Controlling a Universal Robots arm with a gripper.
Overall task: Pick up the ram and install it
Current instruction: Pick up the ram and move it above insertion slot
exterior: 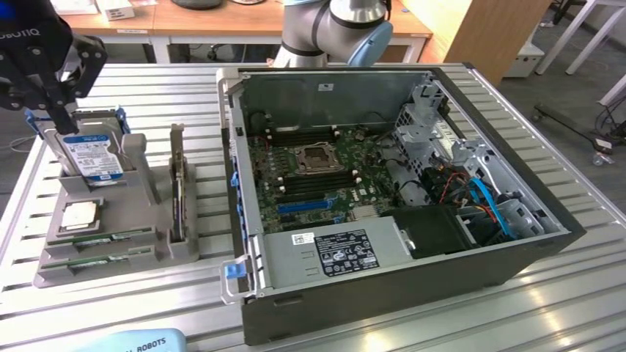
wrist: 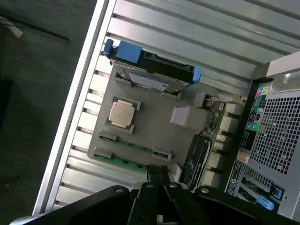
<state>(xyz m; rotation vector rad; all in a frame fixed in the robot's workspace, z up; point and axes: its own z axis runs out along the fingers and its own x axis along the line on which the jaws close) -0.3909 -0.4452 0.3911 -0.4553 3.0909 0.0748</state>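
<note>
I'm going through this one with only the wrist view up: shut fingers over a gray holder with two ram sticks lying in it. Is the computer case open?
Observer: Yes, its side is off; the case lies with the motherboard exposed.
Operator: Is the gripper down at the holder?
Observer: No, the gripper hangs above the holder, clear of the ram sticks.
Operator: What sits mid-board?
Observer: A square processor socket, with long dark slots beside it.
</note>
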